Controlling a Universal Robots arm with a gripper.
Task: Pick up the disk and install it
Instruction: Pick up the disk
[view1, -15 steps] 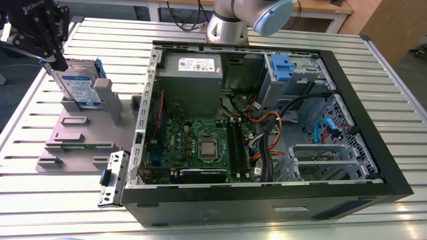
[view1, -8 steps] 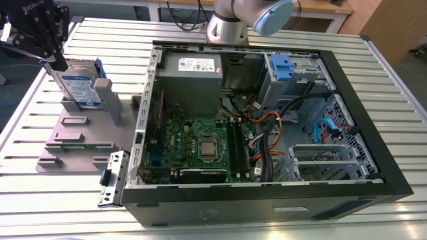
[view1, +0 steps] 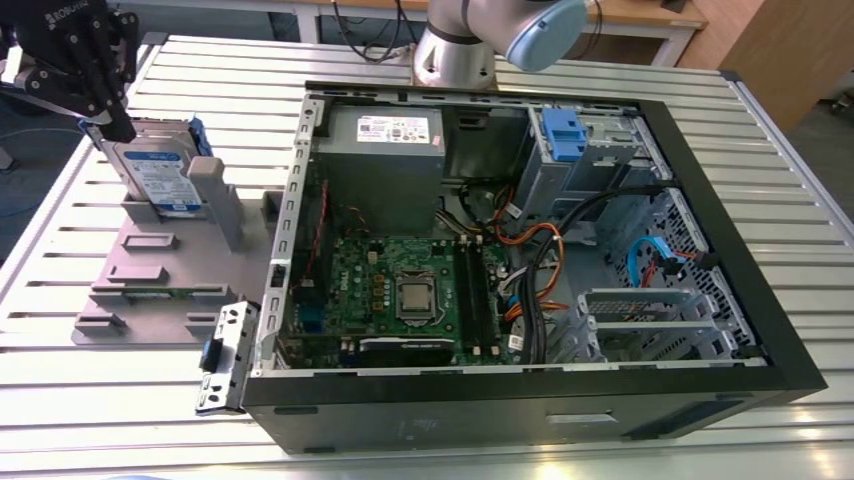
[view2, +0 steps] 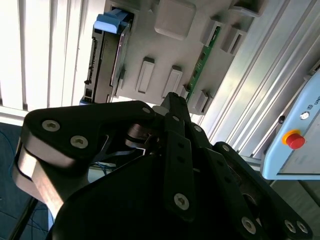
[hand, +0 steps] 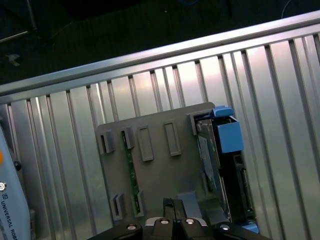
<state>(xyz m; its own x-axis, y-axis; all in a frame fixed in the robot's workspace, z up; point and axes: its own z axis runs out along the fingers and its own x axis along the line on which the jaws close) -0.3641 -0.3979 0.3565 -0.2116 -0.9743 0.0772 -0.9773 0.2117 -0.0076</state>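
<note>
**Approach to the disk; no grasp made yet**

The disk (view1: 160, 178), a flat silver-grey metal hard drive with a white-and-blue label and blue plastic rails, is stood on edge in a slot of a pale grey plastic fixture plate (view1: 147, 285). The plate is laid on the slatted aluminium tabletop (view1: 80, 410), near its edge on the exterior view's left and just beside the open black computer case (view1: 534, 395).

The black two-fingered gripper (view1: 122, 124) is held above the plate's corner where the disk stands. Its tips are near the disk's upper edge, and whether contact is made there cannot be told. In both wrist views the fingers (view2: 171, 107) are seen drawn together with nothing between them, and the disk (hand: 220, 170) is seen edge-on, off to one side of them.

The step in hand is judged to be the approach for the pick-up; nothing of the installation is done. A grasp is judged to call for the fingers to be parted and centred over the thin upper edge. The flat faces would then be taken between the pads, and the disk drawn straight up, since it is hemmed in by the slot walls.
</note>
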